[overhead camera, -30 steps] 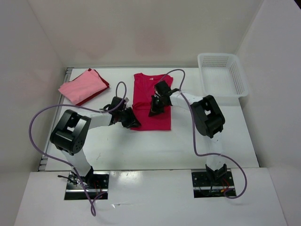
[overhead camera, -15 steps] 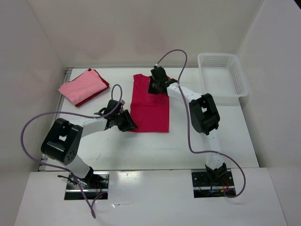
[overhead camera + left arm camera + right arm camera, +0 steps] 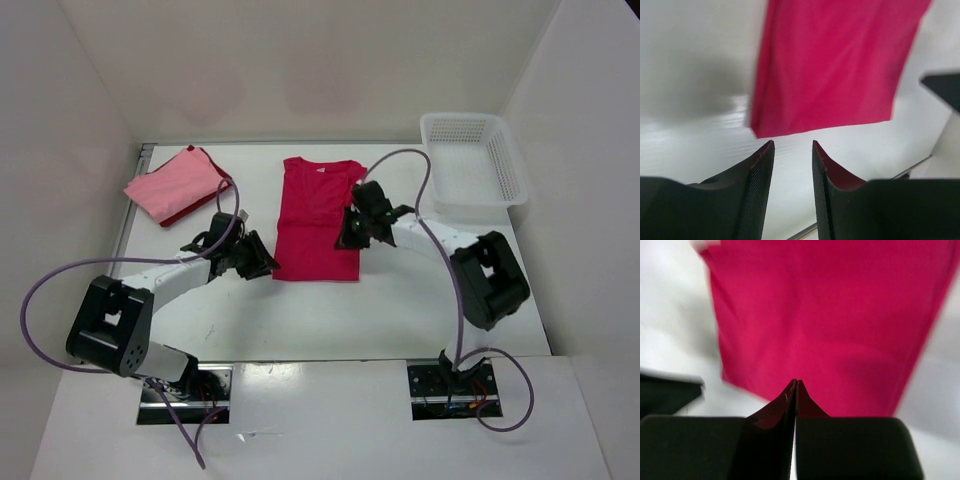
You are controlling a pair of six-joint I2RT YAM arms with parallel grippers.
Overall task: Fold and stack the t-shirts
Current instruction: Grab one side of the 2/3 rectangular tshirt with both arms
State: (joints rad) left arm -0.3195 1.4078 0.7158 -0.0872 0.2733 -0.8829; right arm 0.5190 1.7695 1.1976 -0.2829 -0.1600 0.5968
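A crimson-magenta t-shirt [image 3: 318, 220] lies flat mid-table, folded into a long strip with its collar at the far end. At the back left, a folded light pink t-shirt [image 3: 175, 183] rests on a dark red one [image 3: 223, 184]. My left gripper [image 3: 262, 262] sits just off the crimson shirt's near left corner. In the left wrist view it [image 3: 792, 146] is open and empty, with the shirt [image 3: 835, 65] ahead of it. My right gripper [image 3: 350, 232] hovers at the shirt's right edge. In its own view the gripper [image 3: 795, 383] is shut, with red cloth [image 3: 830, 315] beyond the tips.
A white mesh basket [image 3: 470, 165] stands at the back right corner. White walls close in the table on the left, back and right. Purple cables loop off both arms. The other arm's dark tip [image 3: 945, 87] shows at the right of the left wrist view.
My right gripper swung from the shirt's collar end back to its right edge. My left arm drew back to the left off the shirt's corner, and its jaws widened.
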